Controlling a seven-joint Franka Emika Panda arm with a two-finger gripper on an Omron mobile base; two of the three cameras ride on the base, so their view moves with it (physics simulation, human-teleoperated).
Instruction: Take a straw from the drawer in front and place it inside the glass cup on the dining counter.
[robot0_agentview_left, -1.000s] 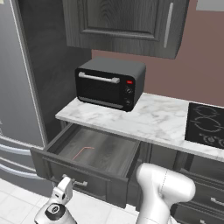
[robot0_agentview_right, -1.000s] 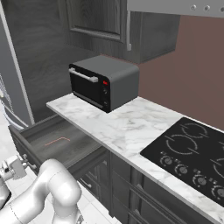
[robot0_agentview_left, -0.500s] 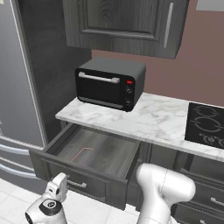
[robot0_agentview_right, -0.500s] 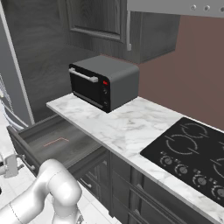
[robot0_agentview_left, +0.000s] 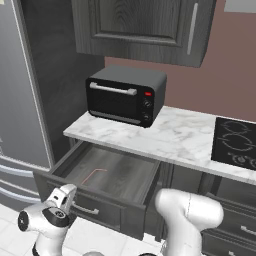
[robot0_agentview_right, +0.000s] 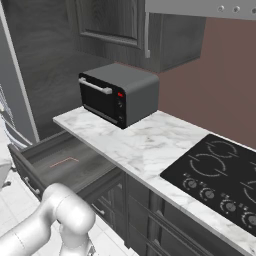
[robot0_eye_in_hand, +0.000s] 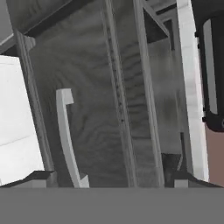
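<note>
The drawer (robot0_agentview_left: 122, 176) stands pulled out under the small marble worktop. On its floor lies the straw (robot0_agentview_left: 93, 173), a thin pink line, also seen as the straw (robot0_agentview_right: 63, 161) inside the drawer (robot0_agentview_right: 85, 167) from the right. My gripper (robot0_agentview_left: 65, 194) hovers low, just in front of the drawer's left front. In the hand view the drawer front (robot0_eye_in_hand: 96, 109) and its silver bar handle (robot0_eye_in_hand: 65, 131) lie close ahead, and my gripper (robot0_eye_in_hand: 114, 177) is open, its tips wide apart with nothing between them. The glass cup and the dining counter are out of view.
A black toaster oven (robot0_agentview_left: 125, 95) sits on the marble worktop (robot0_agentview_left: 175, 135), with a black cooktop (robot0_agentview_left: 235, 142) to its right. Dark upper cabinets (robot0_agentview_left: 145, 27) hang above. A grey fridge (robot0_agentview_left: 20, 100) flanks the drawer on the left. Smaller drawers (robot0_agentview_right: 165, 220) lie below the cooktop.
The gripper has opened and come off the drawer handle, and the hand has backed a little to the left and away from the front. The drawer stays pulled out.
</note>
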